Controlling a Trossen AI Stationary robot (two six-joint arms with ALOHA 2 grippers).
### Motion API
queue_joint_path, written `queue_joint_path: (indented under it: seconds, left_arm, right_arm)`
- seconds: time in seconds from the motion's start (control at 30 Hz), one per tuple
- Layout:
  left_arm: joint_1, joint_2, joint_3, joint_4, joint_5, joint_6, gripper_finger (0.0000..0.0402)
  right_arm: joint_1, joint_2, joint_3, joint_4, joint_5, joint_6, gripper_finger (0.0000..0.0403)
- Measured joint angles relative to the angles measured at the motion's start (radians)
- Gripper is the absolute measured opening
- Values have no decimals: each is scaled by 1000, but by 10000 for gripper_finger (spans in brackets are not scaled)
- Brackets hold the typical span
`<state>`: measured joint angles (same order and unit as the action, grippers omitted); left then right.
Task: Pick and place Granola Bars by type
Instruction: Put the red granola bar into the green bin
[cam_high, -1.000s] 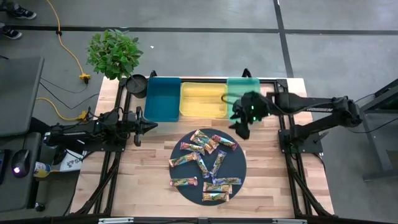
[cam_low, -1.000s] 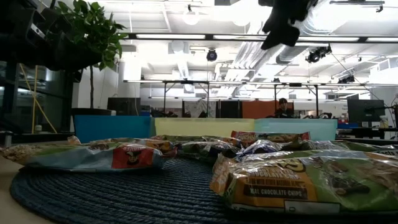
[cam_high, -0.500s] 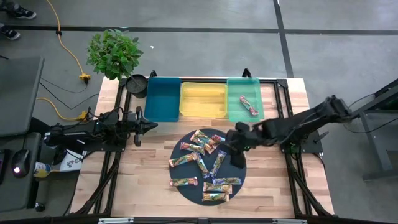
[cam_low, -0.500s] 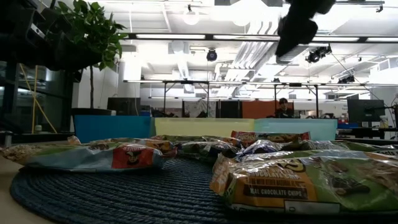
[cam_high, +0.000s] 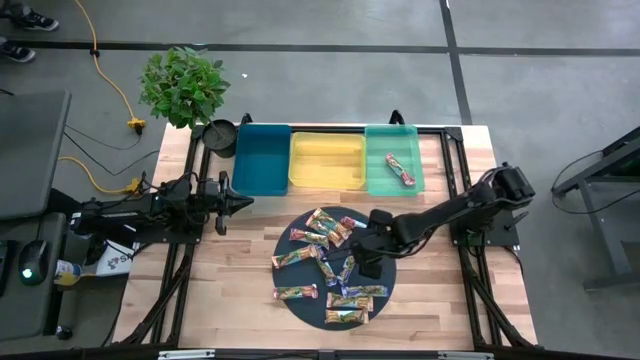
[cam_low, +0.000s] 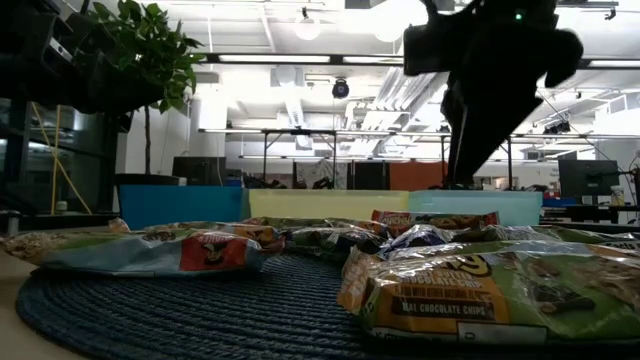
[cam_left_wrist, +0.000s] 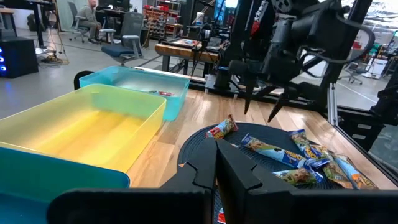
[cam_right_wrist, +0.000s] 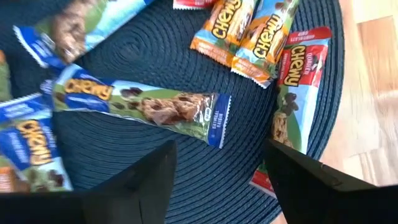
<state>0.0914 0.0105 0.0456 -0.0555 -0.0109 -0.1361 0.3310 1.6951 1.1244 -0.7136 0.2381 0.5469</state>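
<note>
Several granola bars (cam_high: 322, 243) lie flat on a round dark woven mat (cam_high: 300, 305) in the middle of the table. One more bar (cam_high: 402, 170) lies in the green bin (cam_high: 380, 172). My right gripper (cam_high: 366, 264) hangs open over the mat's right part, tilted steeply down and touching nothing. Below its fingers in the right wrist view lie a blue-and-white bar (cam_right_wrist: 143, 102) and a red-ended bar (cam_right_wrist: 293, 87). My left gripper (cam_high: 240, 203) waits shut at the table's left, level, pointing toward the mat.
A teal bin (cam_high: 262, 158), a yellow bin (cam_high: 327, 160) and the green bin stand side by side along the far edge. A potted plant (cam_high: 183, 88) stands at the far left corner. Bare wood shows left and right of the mat.
My right gripper has swung from above the green bin toward the near edge and the left, sinking over the mat and tipping further down, its fingers still open. The bar in the green bin, hidden under it a second ago, now shows.
</note>
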Motion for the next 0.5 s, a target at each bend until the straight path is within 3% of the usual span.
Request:
queue_joint_path:
  seconds: [0.5]
  left_arm:
    - [0, 0, 0, 0, 0, 0, 7]
  right_arm:
    - [-96, 19, 0, 28, 64, -83, 229]
